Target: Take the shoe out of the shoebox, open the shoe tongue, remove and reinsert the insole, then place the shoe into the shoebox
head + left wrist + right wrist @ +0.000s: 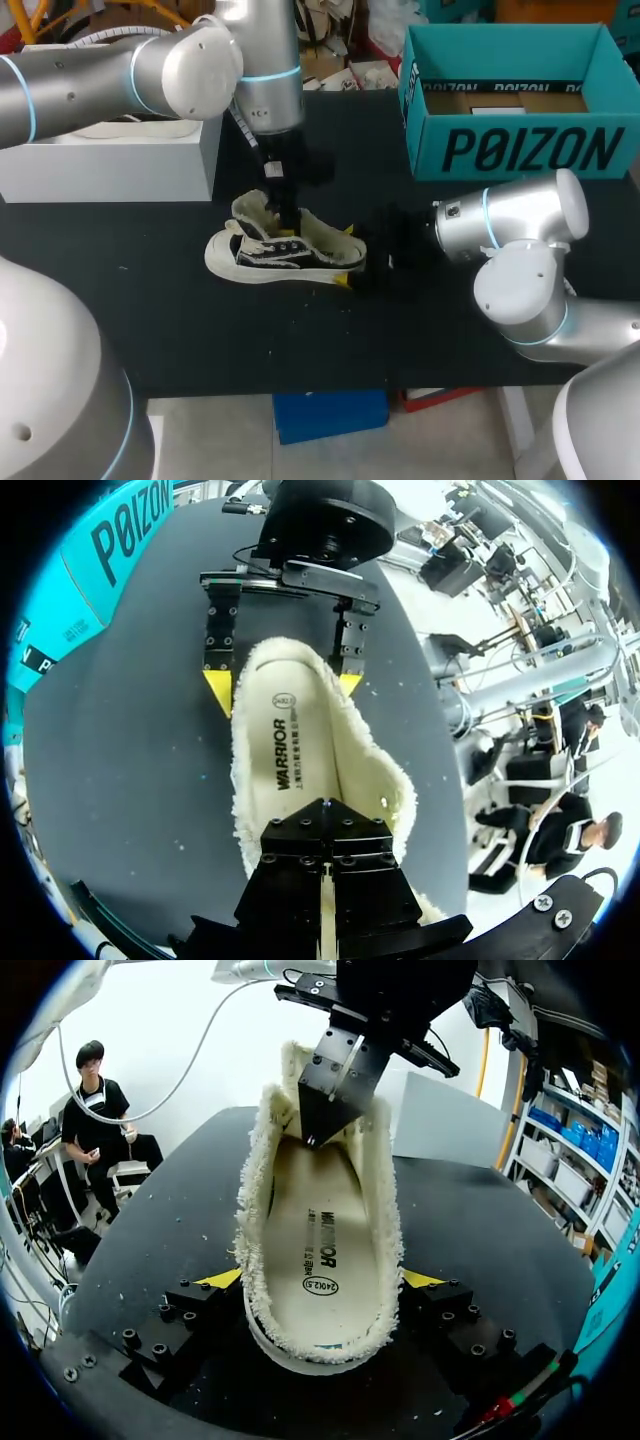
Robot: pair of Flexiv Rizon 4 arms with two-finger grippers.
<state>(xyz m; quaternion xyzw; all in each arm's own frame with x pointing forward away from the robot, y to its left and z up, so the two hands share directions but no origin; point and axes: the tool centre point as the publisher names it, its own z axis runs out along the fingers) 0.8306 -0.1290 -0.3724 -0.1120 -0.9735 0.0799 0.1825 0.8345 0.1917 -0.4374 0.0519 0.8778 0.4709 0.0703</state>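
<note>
While the left gripper (325, 808) stands fingers pressed together, tip down in the fleecy opening, above the smooth insole (300, 740), the sneaker (285, 258) runs lengthwise away to the right gripper (322, 1280). That gripper clamps the sneaker's heel on the table, outside the shoebox (520, 150).

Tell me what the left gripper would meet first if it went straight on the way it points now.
The insole inside the shoe. The left gripper points down into the opening, its tip seemingly still above it; depth is unclear.
</note>
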